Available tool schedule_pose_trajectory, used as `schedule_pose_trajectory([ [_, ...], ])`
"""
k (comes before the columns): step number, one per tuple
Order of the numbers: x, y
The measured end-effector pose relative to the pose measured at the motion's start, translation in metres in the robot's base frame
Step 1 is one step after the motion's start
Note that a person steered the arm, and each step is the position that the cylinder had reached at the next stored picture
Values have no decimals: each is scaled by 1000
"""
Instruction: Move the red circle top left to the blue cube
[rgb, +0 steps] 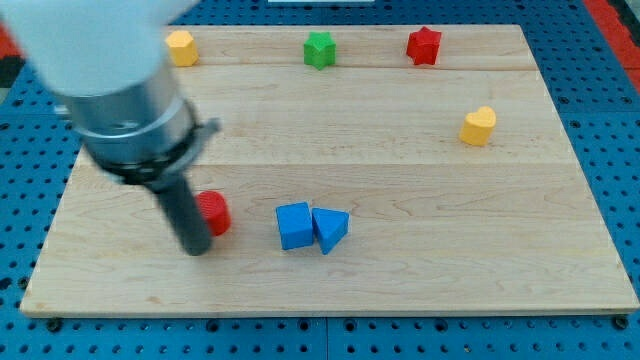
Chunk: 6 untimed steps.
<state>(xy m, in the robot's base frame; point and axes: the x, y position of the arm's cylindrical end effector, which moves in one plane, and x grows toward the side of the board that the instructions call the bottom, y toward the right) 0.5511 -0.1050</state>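
Observation:
The red circle lies on the wooden board at the lower left of middle, partly hidden by my rod. The blue cube sits to its right, a short gap away, touching a blue triangle on its right side. My tip is at the red circle's left and lower edge, touching or almost touching it. The arm's grey and white body covers the board's upper left.
A yellow block, a green star and a red star stand along the view's top edge of the board. A yellow heart-like block is at the right. Blue pegboard surrounds the board.

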Motion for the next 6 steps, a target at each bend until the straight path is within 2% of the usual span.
schedule_pose_trajectory([
  [1,0,1],
  [2,-10,-54],
  [3,-52,-26],
  [4,-53,8],
  [5,-63,8],
  [6,-114,79],
])
